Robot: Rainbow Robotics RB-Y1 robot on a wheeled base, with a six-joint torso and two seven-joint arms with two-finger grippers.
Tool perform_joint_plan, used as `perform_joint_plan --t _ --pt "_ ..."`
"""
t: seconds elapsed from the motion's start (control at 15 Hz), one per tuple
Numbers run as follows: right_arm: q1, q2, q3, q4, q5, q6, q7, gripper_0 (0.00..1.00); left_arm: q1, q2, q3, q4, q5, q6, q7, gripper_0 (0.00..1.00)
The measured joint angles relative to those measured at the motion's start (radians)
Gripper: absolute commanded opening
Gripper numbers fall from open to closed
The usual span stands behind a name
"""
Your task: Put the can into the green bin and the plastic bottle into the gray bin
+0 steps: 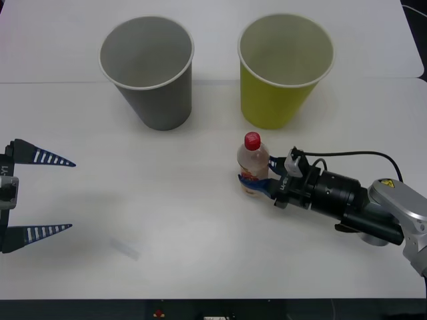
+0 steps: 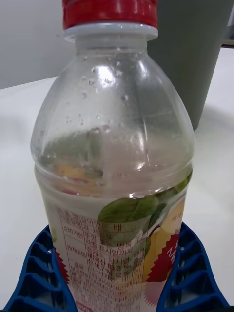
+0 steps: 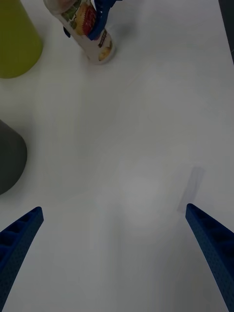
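Observation:
The plastic bottle (image 1: 252, 157), clear with a red cap and a fruit label, stands upright on the white table in front of the green bin (image 1: 277, 100). My right gripper (image 1: 255, 179) reaches in from the right and is shut on the bottle's lower body, one blue finger (image 2: 34, 273) pressed to each side of the bottle (image 2: 112, 161). The gray bin (image 1: 160, 103) stands to the left of the green one, both upright and open. My left gripper (image 1: 71, 195) hovers open at the table's left side, holding nothing. The can is out of view.
A small clear strip (image 1: 127, 249) lies flat on the table near the front left, also seen between the left fingers as a strip (image 3: 192, 187). A black cable (image 1: 347, 155) loops above the right wrist. The table's front edge runs along the bottom.

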Motion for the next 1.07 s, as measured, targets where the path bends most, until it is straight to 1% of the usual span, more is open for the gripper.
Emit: perform_joint_plan --t 0.2,0.33,0.47,0.73,0.87,1.07 --pt "0.001 -0.016 0.000 -0.002 -0.023 -0.034 -0.006 0.00 0.000 0.000 0.000 0.000 0.000 0.000 0.000 1.00" --pt "0.006 -0.046 0.000 -0.031 -0.039 -0.055 -0.015 0.00 0.000 0.000 0.000 0.000 0.000 0.000 0.000 1.00" --pt "0.029 -0.093 -0.011 -0.094 -0.049 -0.056 -0.034 0.00 0.000 0.000 0.000 0.000 0.000 0.000 0.000 1.00" --pt "0.088 -0.217 -0.040 -0.250 -0.043 -0.056 -0.165 0.00 0.000 0.000 0.000 0.000 0.000 0.000 0.000 1.00" --pt "0.126 -0.283 -0.090 -0.338 0.013 -0.058 -0.261 0.00 0.000 0.000 0.000 0.000 0.000 0.000 0.000 1.00" --pt "0.186 -0.338 -0.207 -0.461 0.159 -0.081 -0.451 0.00 0.000 0.000 0.000 0.000 0.000 0.000 0.000 1.00"
